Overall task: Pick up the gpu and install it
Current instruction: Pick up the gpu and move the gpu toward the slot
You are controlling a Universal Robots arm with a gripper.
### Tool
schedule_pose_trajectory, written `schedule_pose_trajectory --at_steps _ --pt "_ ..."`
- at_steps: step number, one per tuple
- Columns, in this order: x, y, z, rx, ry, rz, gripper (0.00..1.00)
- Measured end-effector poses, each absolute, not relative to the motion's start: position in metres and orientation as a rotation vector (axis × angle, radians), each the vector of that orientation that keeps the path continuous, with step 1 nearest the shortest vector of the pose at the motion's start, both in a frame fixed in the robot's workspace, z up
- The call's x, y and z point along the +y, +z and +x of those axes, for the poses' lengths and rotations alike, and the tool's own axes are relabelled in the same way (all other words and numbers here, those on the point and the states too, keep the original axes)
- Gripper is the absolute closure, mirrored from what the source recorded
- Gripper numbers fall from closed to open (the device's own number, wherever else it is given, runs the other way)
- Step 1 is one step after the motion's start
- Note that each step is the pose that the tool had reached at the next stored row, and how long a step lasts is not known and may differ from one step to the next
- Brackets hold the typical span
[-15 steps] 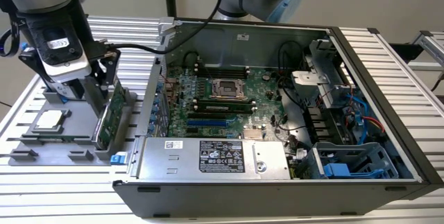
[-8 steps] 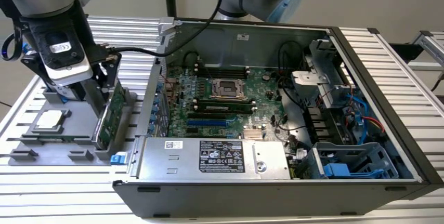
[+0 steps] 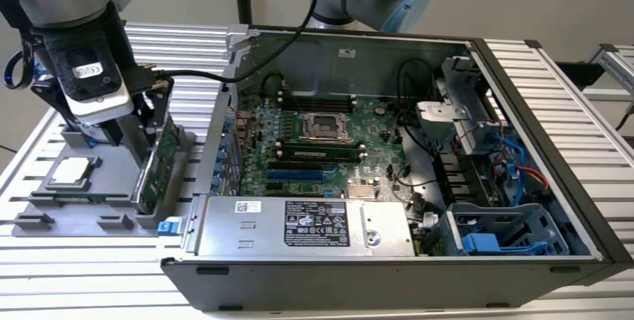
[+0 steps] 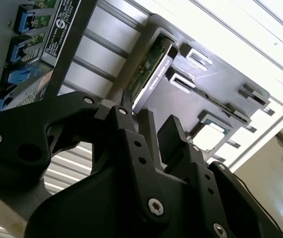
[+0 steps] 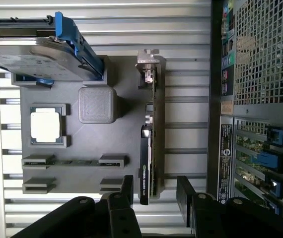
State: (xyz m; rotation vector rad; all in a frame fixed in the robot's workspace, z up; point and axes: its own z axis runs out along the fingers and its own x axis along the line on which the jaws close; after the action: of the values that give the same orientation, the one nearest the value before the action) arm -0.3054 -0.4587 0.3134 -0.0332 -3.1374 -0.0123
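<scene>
The gpu (image 3: 159, 171) stands on its long edge in a slot of the grey fixture tray (image 3: 99, 194), at the exterior view's left beside the computer case. In the first wrist view the gpu (image 5: 149, 144) shows edge-on, green board on one side, black shroud on the other, silver bracket (image 5: 147, 59) at its far end. My gripper (image 5: 156, 191) is open, one finger on each side of the card's near end, with a gap to the card on both sides. The second wrist view shows the black fingers (image 4: 131, 124) just short of the gpu (image 4: 151, 69).
The open computer case (image 3: 396, 275) lies at the exterior view's right, with its motherboard (image 3: 327, 142) and blue expansion slot (image 3: 297, 175) exposed. On the tray sit a square silver CPU chip (image 5: 46, 124) and a hard drive in a blue frame (image 5: 42, 54). The slatted metal table (image 3: 89, 275) lies below.
</scene>
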Motion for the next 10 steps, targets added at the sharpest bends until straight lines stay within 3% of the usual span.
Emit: schedule_pose_trajectory --at_steps 10 --pt "-0.4587 0.3092 -0.3054 -3.137 -0.005 -0.033 0.0"
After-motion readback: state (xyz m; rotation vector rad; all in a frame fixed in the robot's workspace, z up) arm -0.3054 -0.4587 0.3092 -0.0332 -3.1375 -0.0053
